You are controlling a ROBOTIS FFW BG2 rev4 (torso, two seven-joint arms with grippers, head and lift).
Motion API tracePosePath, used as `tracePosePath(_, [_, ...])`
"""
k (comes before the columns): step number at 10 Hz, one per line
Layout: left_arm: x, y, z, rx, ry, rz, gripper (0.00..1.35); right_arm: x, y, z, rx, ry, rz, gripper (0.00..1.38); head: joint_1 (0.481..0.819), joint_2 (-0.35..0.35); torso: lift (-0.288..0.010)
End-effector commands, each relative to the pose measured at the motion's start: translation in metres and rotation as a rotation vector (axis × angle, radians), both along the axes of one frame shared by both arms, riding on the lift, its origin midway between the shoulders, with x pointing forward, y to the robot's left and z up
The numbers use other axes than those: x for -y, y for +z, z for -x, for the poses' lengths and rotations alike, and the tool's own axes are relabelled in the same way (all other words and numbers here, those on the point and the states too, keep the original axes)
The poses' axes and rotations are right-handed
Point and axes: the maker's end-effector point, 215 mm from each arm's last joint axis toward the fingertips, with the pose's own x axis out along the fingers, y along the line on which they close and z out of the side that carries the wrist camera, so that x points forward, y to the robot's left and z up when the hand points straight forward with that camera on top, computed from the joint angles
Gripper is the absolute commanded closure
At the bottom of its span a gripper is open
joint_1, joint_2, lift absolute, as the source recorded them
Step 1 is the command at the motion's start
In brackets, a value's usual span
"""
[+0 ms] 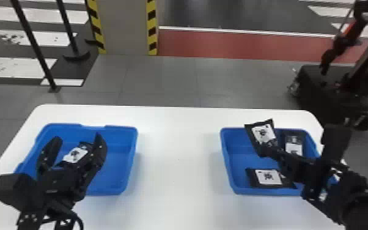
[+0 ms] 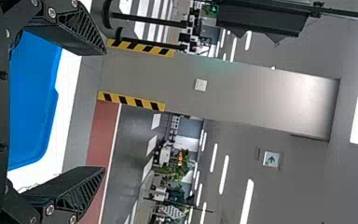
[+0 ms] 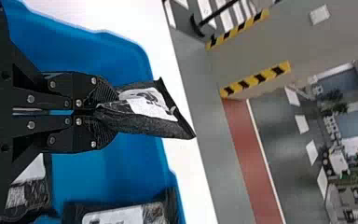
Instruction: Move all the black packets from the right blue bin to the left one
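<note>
My right gripper [image 1: 267, 149] is shut on a black packet [image 1: 263, 133] with a white label, held up over the right blue bin [image 1: 236, 171]. In the right wrist view the same packet [image 3: 151, 109] juts out from my right gripper [image 3: 106, 109]. Two more packets lie in that bin, one near the front [image 1: 269, 177] and one at the back right [image 1: 293, 143]. My left gripper [image 1: 76, 143] stands open above the left blue bin [image 1: 113, 168], where a packet [image 1: 75, 153] shows between and beyond its fingers. The left wrist view has my left gripper [image 2: 103, 112] with nothing between its fingertips.
Both bins stand on a white table [image 1: 177, 153], with bare tabletop between them. Behind the table are a striped pillar [image 1: 125, 27], black poles [image 1: 33, 46] and a dark wheeled machine [image 1: 339, 88].
</note>
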Motion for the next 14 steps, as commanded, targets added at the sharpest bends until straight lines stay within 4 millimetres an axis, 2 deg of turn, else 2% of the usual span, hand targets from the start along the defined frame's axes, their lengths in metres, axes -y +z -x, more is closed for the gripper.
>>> tracePosePath(1, [-0.002,0.006,-0.002,0.017,0.008,0.004,0.15,-0.022,0.018,-0.001,0.051,0.083,-0.072,1.13,0.695,-0.031,-0.11])
tracePosePath(3, [-0.002,0.009,-0.004,0.022,0.008,0.004,0.15,-0.054,0.022,-0.018,0.082,0.239,-0.24,1.13,0.695,0.012,-0.11])
tracePosePath(5, [0.001,0.01,-0.005,0.024,0.003,0.007,0.15,-0.079,0.035,-0.028,0.114,0.349,-0.318,1.13,0.695,0.05,-0.11])
tracePosePath(8, [0.01,0.034,-0.011,0.038,-0.017,0.043,0.15,-0.158,0.07,-0.015,0.121,0.534,-0.302,1.13,0.695,0.089,-0.11])
tracePosePath(10, [0.026,0.049,-0.016,0.027,-0.057,0.092,0.15,-0.189,0.074,-0.019,0.112,0.594,-0.254,1.13,0.695,0.137,-0.11])
tracePosePath(11, [0.044,0.054,-0.02,-0.001,-0.107,0.118,0.15,-0.209,0.071,-0.018,0.097,0.636,-0.251,1.13,0.695,0.147,-0.11])
tracePosePath(13, [0.08,0.049,-0.024,-0.049,-0.211,0.189,0.15,-0.245,0.075,-0.016,0.093,0.71,-0.256,1.13,0.695,0.153,-0.11])
tracePosePath(14, [0.088,0.047,-0.025,-0.067,-0.235,0.189,0.15,-0.26,0.082,-0.018,0.106,0.739,-0.255,1.13,0.695,0.153,-0.11])
